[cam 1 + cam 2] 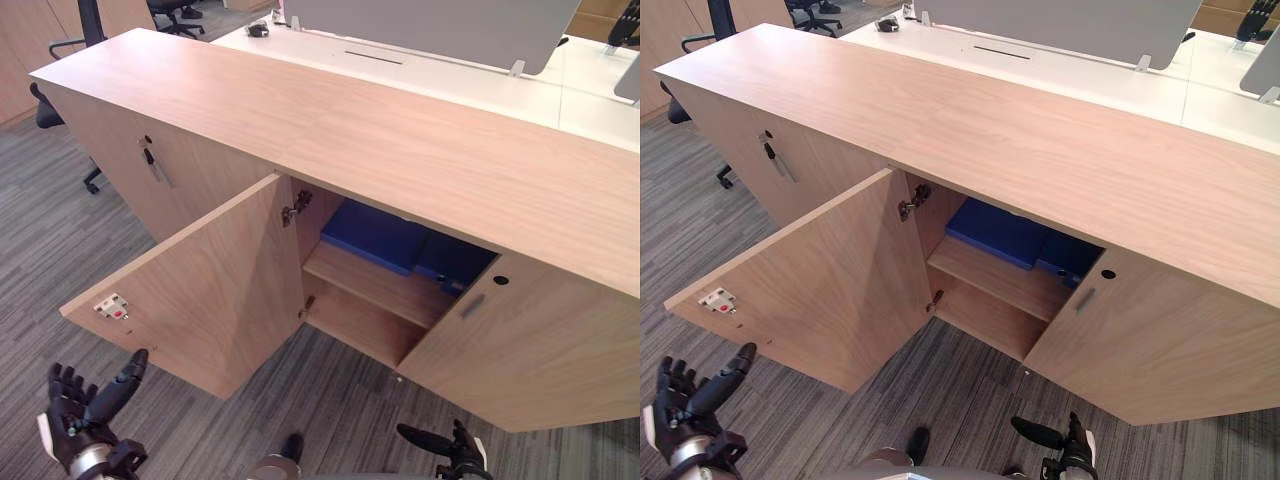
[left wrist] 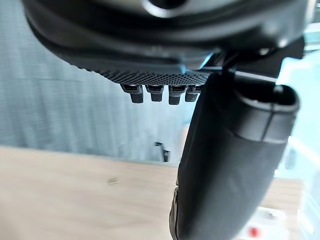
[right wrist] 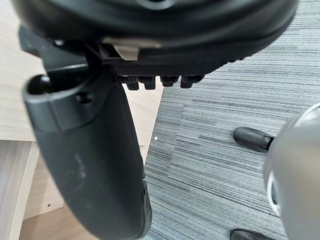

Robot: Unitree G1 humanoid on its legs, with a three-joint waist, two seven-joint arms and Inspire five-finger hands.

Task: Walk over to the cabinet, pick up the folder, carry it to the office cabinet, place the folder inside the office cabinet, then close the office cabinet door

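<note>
The blue folder (image 1: 375, 235) lies flat on the upper shelf (image 1: 372, 283) of the cabinet (image 1: 400, 140), long side along the shelf's back edge. The smooth wood-grain door (image 1: 210, 290) stands wide open toward me, its free edge near my left hand (image 1: 85, 415), the nearer one. That hand is raised and moving; my right hand (image 1: 455, 450) hangs relaxed, fingers loose, holding nothing.

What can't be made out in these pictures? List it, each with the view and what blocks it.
- Blue folder: eye views, back part hidden under the cabinet top; one folder or two, unclear.
- Lower compartment: eye views, right part hidden behind the right-hand door.
- Right hand: left eye view, cut off by the bottom edge.
- Latch plate: left eye view, too small for detail.
</note>
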